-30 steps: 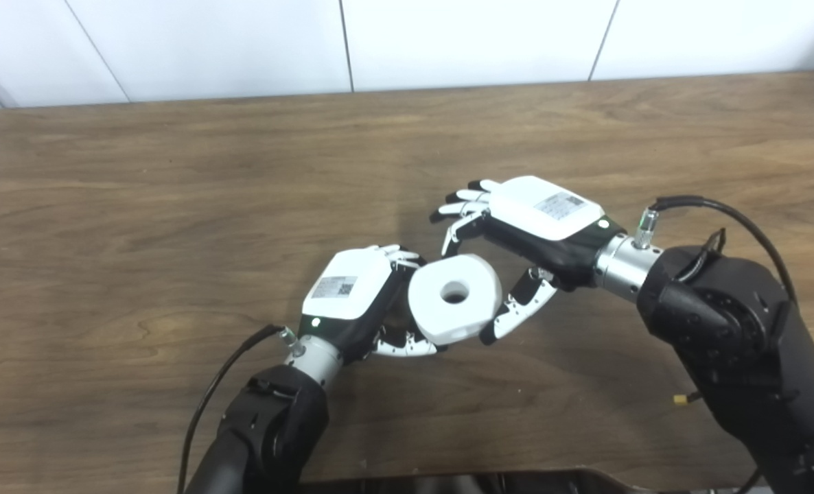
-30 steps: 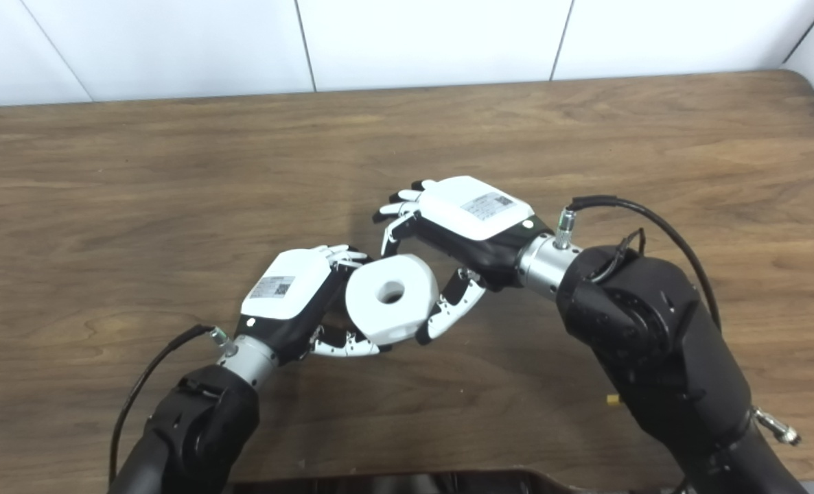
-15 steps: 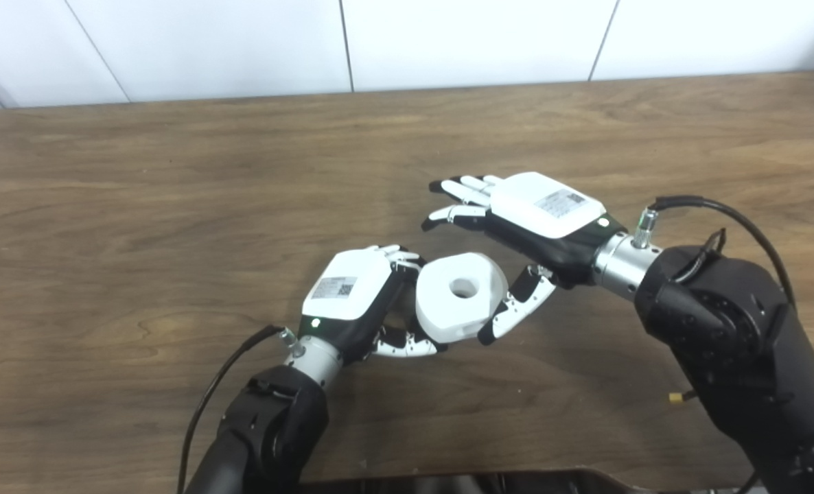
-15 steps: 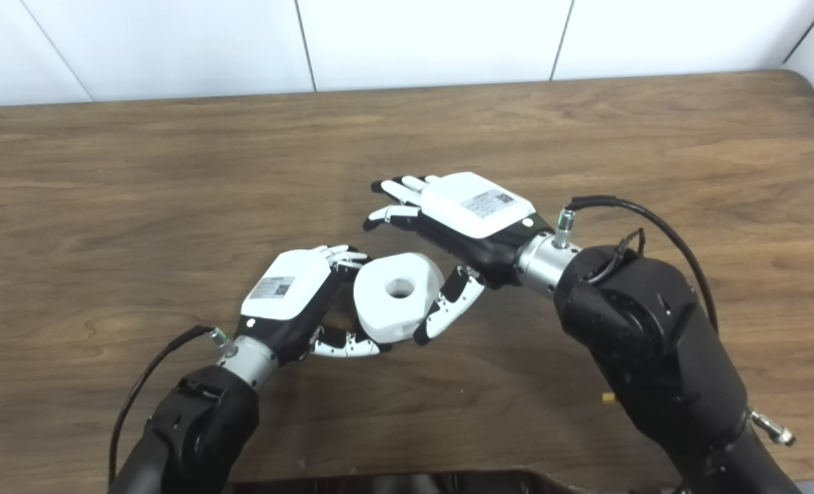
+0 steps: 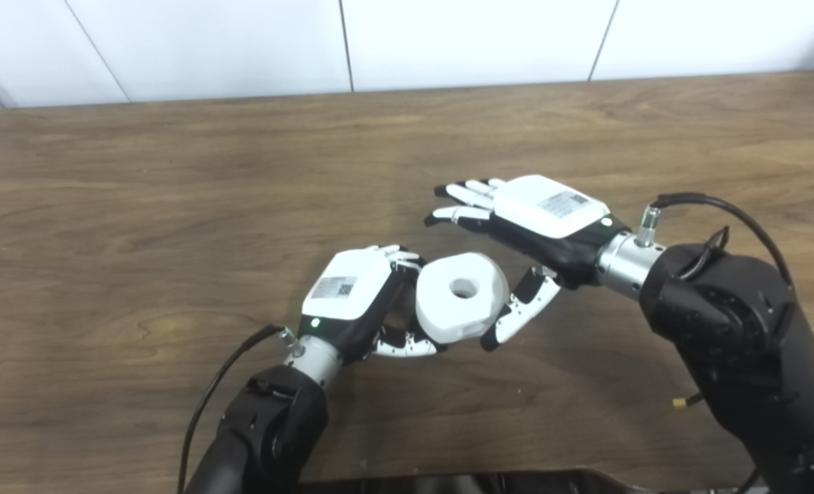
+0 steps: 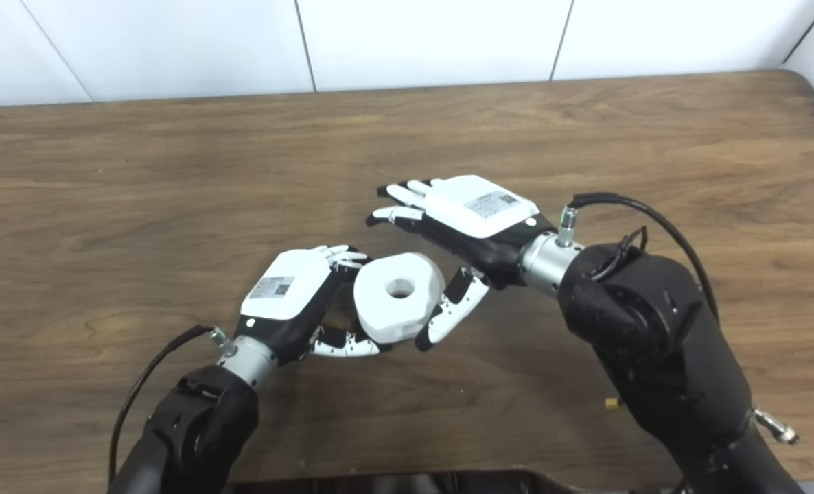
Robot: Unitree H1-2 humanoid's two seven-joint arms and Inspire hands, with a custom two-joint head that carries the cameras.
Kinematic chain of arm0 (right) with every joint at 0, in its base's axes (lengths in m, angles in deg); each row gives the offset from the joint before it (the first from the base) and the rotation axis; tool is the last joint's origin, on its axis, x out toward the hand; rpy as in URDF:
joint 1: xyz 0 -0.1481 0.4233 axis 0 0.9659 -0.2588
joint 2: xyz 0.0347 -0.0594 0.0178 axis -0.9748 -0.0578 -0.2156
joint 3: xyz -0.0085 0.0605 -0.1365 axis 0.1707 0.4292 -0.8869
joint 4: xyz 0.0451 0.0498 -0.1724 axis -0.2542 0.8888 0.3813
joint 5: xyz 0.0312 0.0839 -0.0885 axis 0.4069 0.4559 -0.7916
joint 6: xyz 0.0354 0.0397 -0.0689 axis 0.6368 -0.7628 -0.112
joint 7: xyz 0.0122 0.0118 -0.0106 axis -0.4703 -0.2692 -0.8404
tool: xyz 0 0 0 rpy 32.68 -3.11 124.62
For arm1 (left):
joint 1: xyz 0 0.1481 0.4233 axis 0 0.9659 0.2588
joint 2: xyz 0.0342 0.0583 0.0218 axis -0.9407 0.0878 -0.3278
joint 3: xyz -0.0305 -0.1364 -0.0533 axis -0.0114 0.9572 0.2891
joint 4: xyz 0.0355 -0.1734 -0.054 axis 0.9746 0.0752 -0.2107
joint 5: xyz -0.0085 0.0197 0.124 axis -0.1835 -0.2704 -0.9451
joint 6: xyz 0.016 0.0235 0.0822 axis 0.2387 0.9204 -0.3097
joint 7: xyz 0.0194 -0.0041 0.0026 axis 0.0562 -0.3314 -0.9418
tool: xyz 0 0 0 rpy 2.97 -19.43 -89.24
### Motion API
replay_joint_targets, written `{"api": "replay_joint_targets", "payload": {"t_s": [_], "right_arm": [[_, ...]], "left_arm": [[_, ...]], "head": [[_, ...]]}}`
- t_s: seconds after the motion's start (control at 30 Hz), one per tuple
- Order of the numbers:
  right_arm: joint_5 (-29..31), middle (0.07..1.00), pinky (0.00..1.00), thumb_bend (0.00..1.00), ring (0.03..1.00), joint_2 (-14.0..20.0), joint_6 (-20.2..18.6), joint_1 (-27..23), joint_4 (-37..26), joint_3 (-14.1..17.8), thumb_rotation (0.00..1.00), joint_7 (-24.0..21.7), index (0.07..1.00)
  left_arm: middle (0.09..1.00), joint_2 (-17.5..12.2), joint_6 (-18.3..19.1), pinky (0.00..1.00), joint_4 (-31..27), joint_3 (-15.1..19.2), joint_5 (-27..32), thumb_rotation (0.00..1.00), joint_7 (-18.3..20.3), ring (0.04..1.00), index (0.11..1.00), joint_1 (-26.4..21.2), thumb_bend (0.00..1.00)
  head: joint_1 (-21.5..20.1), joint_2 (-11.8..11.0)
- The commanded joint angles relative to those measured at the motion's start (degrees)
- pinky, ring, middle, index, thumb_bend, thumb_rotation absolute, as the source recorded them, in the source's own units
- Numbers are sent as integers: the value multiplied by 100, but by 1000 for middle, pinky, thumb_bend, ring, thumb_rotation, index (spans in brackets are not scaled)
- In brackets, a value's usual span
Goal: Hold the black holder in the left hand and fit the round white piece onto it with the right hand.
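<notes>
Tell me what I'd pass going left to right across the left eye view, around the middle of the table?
Left hand → round white piece → right hand, all over the wooden table.

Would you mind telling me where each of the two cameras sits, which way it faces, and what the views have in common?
Left eye view: on the robot's head, looking down and forward at the wooden table; both arms enter from the bottom edge, the left hand closed at the round white piece, the right hand open beside it.
Right eye view: beside the first, a little to its right, facing the same way; the same arms and hands show, and the table's right corner.
Shared: the same scene, slightly offset; the black holder shows as a dark strip along the bottom edge in both.
</notes>
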Motion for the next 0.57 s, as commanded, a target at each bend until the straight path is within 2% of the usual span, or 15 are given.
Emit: {"api": "replay_joint_targets", "payload": {"t_s": [0.0,0.2,0.33,0.53], "right_arm": [[113,1000,1000,1000,1000,155,-122,-250,-266,158,430,-126,929],[176,1000,1000,1000,1000,390,-534,-473,-487,280,464,-635,965],[328,1000,1000,1000,1000,578,-771,-570,-635,446,472,-786,976],[306,1000,1000,1000,1000,690,-886,-598,-809,713,466,-955,990]], "left_arm": [[783,-98,-77,881,118,-42,85,62,206,868,488,66,514],[782,-117,-130,877,131,-7,101,62,195,866,488,77,514],[786,-122,-138,882,129,0,82,62,220,868,489,76,514],[788,-133,-155,885,167,11,89,62,195,869,489,76,514]], "head": [[-14,1],[-52,-7],[-52,-12],[-70,-24]]}}
